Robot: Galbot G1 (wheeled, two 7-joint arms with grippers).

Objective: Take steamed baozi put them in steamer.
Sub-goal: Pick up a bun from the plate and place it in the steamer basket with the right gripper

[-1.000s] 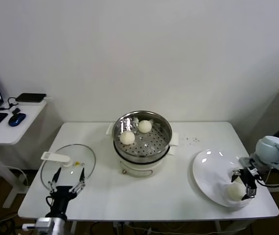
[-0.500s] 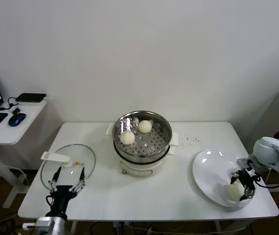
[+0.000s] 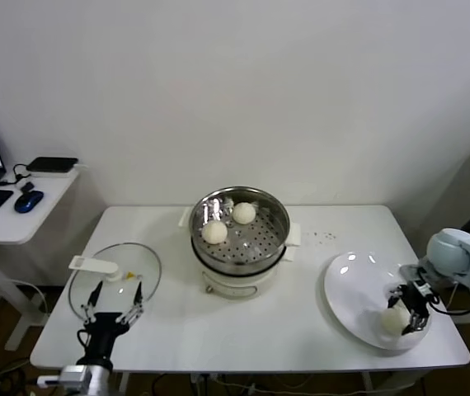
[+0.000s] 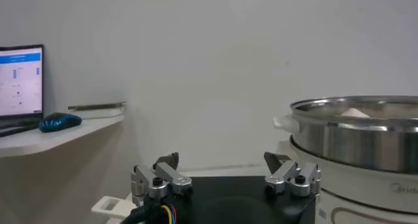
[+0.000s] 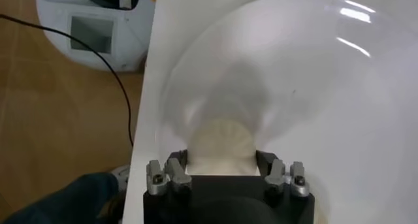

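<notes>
We read the right gripper (image 3: 406, 307) as pinching one baozi (image 5: 219, 144), fingers (image 5: 175, 169) against its two flanks, though contact is partly hidden; the bun sits between them on the white plate (image 3: 354, 289) by the table's (image 3: 301, 334) right front corner, low for a lift. Two more baozi (image 3: 213, 233) lie at the steamer's (image 3: 239, 239) rear left, mid-table. The left gripper (image 3: 113, 303) waits spread at the front left edge beside the glass lid (image 3: 136, 268).
</notes>
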